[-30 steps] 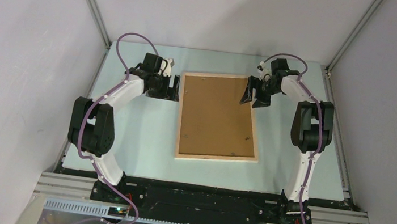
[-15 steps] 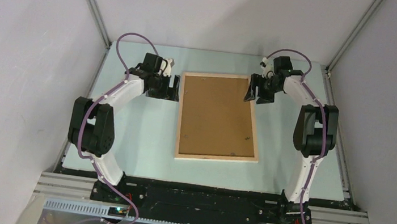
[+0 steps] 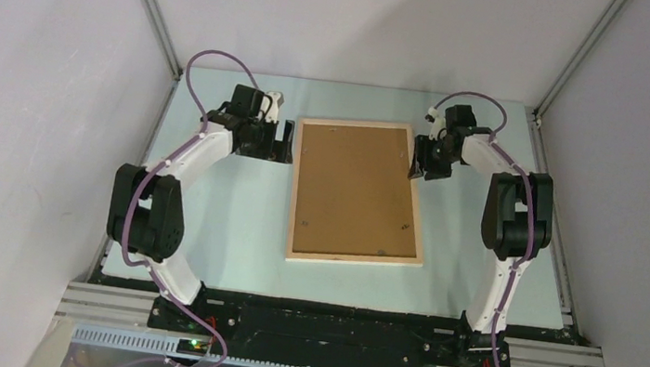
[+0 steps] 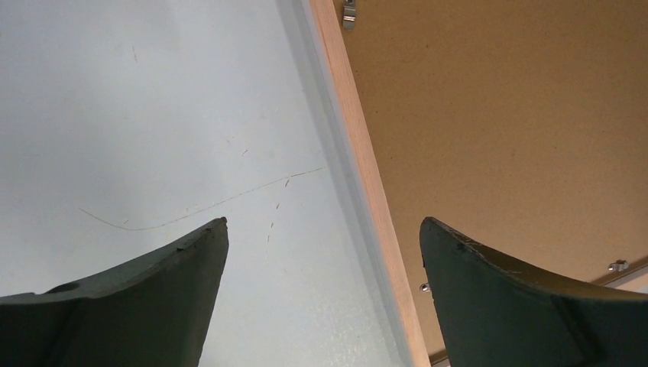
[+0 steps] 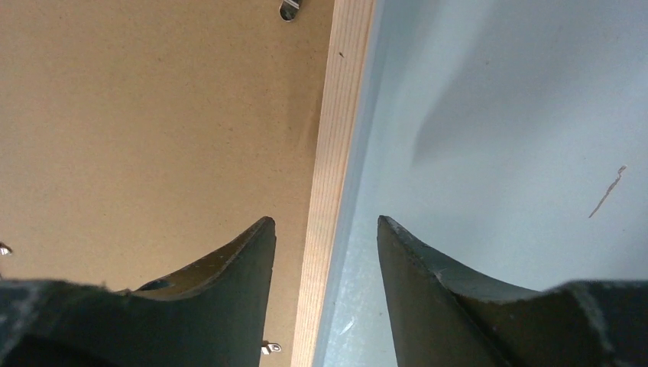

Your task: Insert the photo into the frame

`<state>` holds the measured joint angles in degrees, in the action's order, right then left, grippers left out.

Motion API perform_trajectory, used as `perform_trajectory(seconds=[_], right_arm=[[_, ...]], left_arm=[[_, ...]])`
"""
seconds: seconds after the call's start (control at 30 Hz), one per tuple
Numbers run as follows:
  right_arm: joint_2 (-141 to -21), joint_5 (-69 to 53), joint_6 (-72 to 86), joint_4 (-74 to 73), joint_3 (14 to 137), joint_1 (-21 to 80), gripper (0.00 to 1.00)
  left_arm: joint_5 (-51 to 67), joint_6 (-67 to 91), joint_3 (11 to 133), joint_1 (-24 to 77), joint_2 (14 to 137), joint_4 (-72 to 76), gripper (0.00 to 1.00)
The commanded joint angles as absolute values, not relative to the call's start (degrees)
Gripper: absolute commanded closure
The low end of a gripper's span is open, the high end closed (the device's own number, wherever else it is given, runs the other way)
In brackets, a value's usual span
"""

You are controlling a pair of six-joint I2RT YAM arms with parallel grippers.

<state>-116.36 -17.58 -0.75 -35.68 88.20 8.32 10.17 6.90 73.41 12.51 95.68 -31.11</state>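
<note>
One frame [image 3: 351, 259] lies face down mid-table [image 3: 233, 219] with a brown backing board [image 3: 356, 187] set in it; no photo is visible. It looks light, stiff and slick, best taken by its thin side rails. The left gripper [image 4: 322, 222] gapes astride one rail. The right gripper [image 5: 323, 220] straddles the other, jaws apart, not pinching.

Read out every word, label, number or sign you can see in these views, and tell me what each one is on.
None: no text can be read in any view. The frame, the brown backing board, its metal clips and the table show no print, label or number.
</note>
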Motion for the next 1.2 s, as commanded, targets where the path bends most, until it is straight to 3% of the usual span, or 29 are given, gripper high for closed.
perform_trajectory(seconds=[0.0,0.53,0.9,1.17], right_arm=[[-115.56,-16.18,-2.03,-33.55,87.36,8.85,0.46],[-117.56,-15.45,-1.64,-33.96,83.77,10.1,0.65],[-114.57,-16.89,-0.77,-36.47,80.75,11.22,1.0],[-111.79,-16.99,-0.22,-36.33,77.0,13.58,1.0]], left_arm=[[8.91,4.86,73.59,12.02,93.22,-31.45,0.0],[11.43,8.39,75.62,12.03,98.49,-31.44,0.0],[12.84,13.61,78.3,13.79,104.39,-31.5,0.0],[11.39,15.3,79.09,15.19,107.96,-31.79,0.05]])
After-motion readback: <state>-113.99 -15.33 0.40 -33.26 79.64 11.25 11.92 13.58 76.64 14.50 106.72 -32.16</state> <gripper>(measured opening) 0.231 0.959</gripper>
